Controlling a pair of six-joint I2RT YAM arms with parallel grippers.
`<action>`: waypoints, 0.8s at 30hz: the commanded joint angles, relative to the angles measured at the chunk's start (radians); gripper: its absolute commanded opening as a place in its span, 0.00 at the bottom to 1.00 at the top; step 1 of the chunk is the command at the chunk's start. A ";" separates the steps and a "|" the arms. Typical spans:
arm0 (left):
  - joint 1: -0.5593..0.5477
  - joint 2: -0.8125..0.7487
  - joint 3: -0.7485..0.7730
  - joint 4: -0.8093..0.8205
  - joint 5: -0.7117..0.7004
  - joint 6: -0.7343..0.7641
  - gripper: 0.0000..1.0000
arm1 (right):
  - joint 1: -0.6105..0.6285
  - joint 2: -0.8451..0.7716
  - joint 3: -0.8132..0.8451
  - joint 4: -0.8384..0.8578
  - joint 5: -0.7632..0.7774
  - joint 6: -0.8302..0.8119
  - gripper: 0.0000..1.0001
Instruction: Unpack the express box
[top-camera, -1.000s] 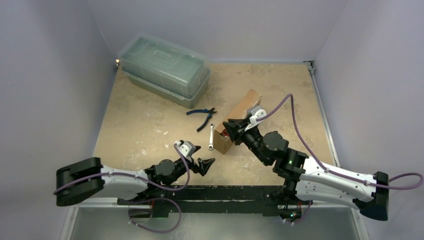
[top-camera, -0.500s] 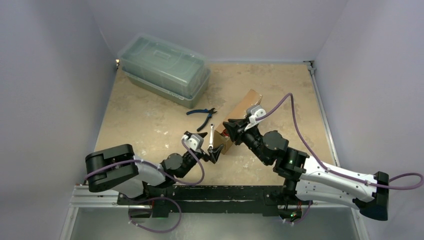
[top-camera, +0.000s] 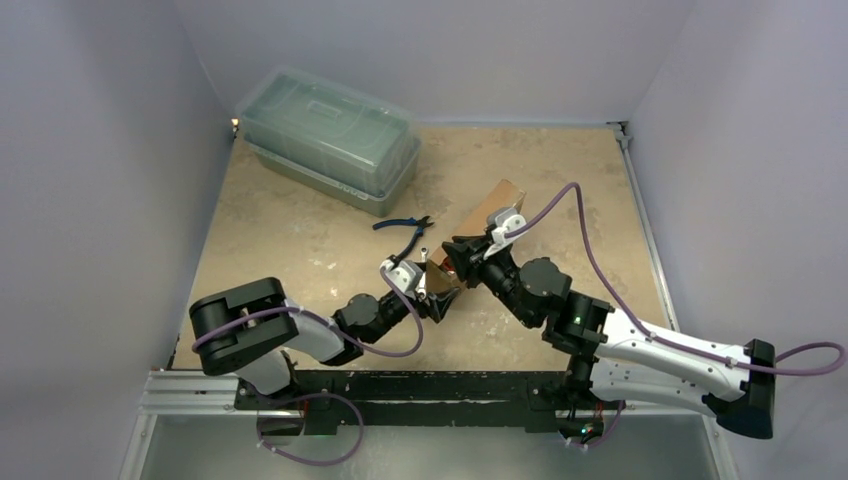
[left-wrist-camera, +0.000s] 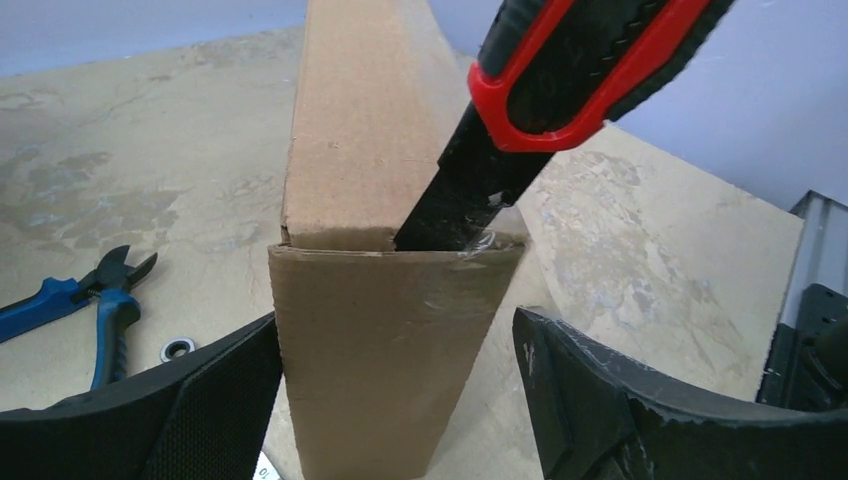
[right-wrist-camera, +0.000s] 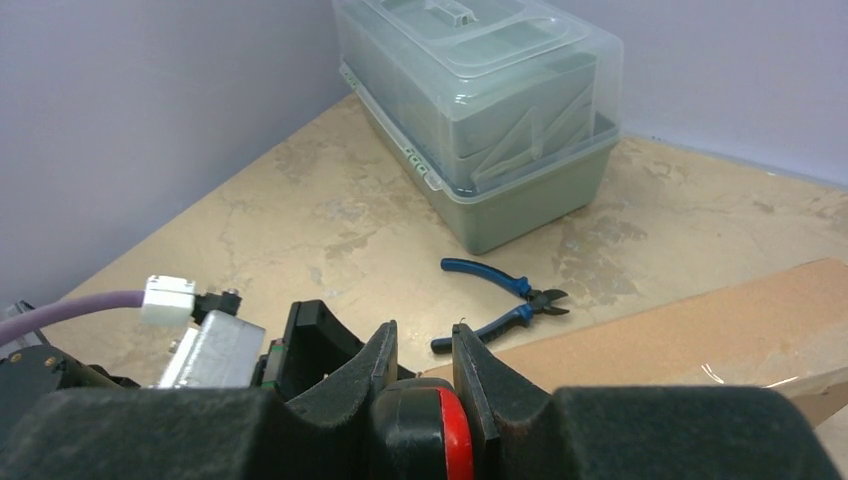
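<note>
Plain brown express box (left-wrist-camera: 385, 340), red-and-black knife (left-wrist-camera: 560, 90), blue-handled pliers (right-wrist-camera: 488, 277), grey-green container (right-wrist-camera: 480, 110), mottled beige table (top-camera: 290, 240)

Soft, even light fills my views, with faint shadows on the desk (top-camera: 290, 250) and the nearest foreground slightly blurred.

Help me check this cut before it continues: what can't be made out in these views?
- Blade tip of the utility knife: left wrist view, hidden inside the express box seam.
- Box contents: every view, closed cardboard.
- Most of the knife: right wrist view, behind the right gripper.
</note>
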 joint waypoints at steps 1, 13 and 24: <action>0.005 0.036 0.037 0.038 -0.098 0.006 0.78 | 0.000 0.020 0.041 -0.021 -0.010 -0.023 0.00; 0.010 0.028 -0.007 0.081 -0.208 0.038 0.60 | 0.069 0.084 0.108 -0.111 0.102 -0.118 0.00; 0.011 -0.010 -0.015 0.031 -0.218 0.022 0.40 | 0.184 0.096 0.126 -0.203 0.249 -0.150 0.00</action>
